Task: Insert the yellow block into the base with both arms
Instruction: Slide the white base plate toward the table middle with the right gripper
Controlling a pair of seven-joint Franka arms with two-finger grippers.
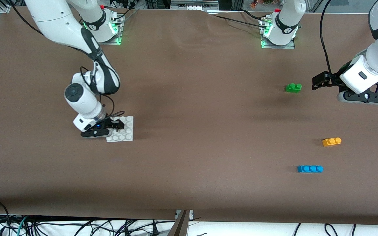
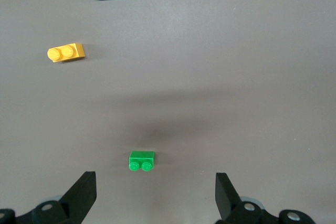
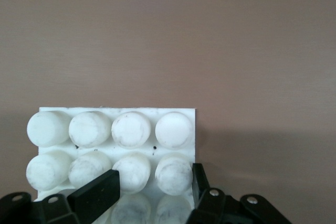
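The right gripper [image 1: 119, 125] has closed on the flat white studded plastic base [image 1: 126, 131] at the right arm's end of the table, while the small yellow-orange two-stud block [image 1: 331, 141] lies ungrasped near the left arm's end, the left gripper [image 1: 320, 80] wide open and empty above the table by the green brick [image 1: 293, 87].

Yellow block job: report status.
Right gripper shut on base. Left gripper open, over green brick. Yellow block untouched, nothing blocking.

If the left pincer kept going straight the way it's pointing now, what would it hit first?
Probably the bare table: the open left pincer points down at it, with the green brick lying nearest between its fingers, though depth is unclear.
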